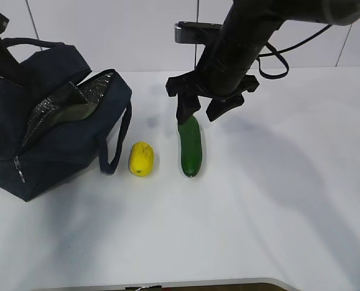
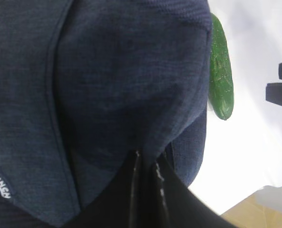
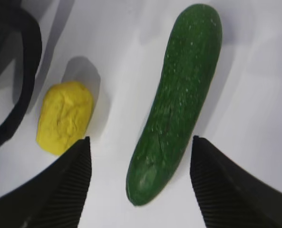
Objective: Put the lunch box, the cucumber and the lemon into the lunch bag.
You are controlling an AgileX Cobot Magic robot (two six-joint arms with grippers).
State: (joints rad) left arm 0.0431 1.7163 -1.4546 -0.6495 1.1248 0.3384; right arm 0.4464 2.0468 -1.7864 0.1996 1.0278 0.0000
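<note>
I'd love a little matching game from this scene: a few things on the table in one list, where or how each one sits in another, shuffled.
Things:
1. cucumber
2. lemon
3. lunch bag
4. right gripper

Descriptions:
A. unzipped, silvery lining showing
B. open, one finger on each side of the cucumber's end
C. lying on the table between the bag's strap and the cucumber
D. lying lengthwise under the dark arm

Pairs: 1-D, 2-C, 3-A, 4-B

The lunch bag (image 1: 46,133) runs off the exterior view's left edge, its interior mostly hidden.
</note>
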